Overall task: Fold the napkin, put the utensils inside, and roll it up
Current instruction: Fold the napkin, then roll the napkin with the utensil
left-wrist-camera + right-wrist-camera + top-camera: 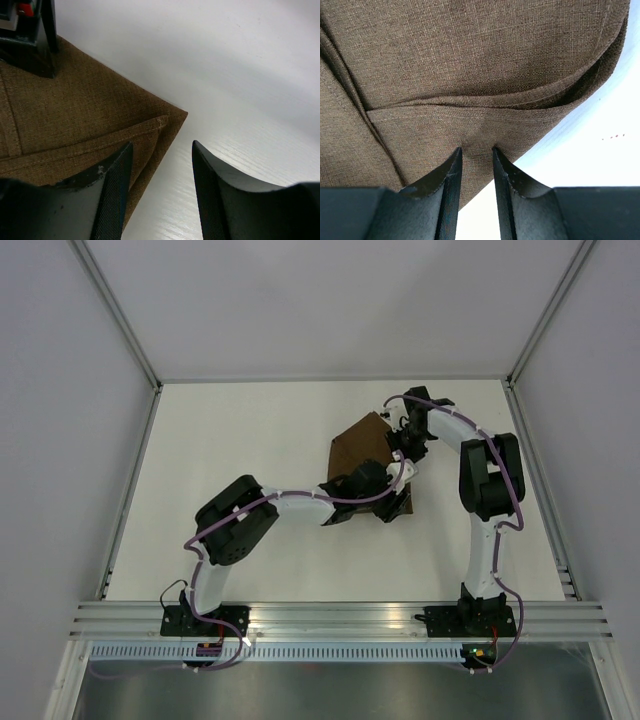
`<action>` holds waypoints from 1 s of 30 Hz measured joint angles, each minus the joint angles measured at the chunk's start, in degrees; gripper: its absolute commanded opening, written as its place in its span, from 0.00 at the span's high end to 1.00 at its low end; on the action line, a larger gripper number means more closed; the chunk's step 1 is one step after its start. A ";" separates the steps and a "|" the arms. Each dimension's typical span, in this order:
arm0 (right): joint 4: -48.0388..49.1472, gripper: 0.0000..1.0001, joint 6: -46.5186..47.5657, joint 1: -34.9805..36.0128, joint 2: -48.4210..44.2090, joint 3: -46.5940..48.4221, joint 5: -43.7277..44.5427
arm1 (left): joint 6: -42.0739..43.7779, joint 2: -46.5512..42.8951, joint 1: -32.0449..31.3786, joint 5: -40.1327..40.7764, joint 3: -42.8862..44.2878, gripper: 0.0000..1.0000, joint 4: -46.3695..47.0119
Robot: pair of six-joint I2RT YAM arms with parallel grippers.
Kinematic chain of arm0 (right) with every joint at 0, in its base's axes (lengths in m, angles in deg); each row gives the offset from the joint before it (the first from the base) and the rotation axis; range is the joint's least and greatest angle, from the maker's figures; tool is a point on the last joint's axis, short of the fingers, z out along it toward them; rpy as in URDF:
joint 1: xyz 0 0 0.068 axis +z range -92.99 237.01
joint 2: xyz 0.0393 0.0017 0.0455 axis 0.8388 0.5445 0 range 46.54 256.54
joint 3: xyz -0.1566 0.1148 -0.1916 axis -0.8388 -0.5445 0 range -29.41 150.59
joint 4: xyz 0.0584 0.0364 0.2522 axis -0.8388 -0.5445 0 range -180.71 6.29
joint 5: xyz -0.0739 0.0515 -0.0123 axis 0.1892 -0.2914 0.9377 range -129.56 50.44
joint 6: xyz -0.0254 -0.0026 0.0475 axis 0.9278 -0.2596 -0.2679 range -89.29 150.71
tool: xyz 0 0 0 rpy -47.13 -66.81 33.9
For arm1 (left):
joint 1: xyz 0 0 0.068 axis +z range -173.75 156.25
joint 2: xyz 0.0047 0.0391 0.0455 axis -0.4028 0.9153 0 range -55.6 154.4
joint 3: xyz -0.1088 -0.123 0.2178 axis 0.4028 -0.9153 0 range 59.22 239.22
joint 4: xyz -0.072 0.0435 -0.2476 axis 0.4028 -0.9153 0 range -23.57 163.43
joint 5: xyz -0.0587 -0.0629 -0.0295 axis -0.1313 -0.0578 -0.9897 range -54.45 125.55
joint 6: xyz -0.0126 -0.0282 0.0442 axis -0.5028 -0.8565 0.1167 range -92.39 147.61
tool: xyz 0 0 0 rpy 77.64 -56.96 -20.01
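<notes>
The dark-brown napkin (356, 445) lies folded on the white table, right of the middle. My left gripper (396, 498) hovers at its near right corner. In the left wrist view it (162, 145) is open: one finger is over the cloth (75, 115), the other over bare table. My right gripper (401, 440) is at the napkin's far right edge. In the right wrist view its jaws (477, 150) stand close together, with their tips dug into a folded edge of the cloth (470, 60). The utensil is out of view.
The white table (230, 440) is ringed by grey walls and an aluminium rail (340, 615) along the near edge. Part of the right gripper's black body (30, 35) rests on the cloth at the top left of the left wrist view.
</notes>
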 measured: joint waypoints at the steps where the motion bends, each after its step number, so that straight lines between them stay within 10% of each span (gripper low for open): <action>1: 0.00 0.62 0.13 0.09 0.13 0.20 -0.07 | -0.11 -0.20 0.04 0.59 0.00 0.43 -0.15; 30: 4.46 0.51 7.50 1.42 -19.04 -9.25 -1.75 | -16.37 -27.43 10.38 18.73 -23.15 0.53 -8.59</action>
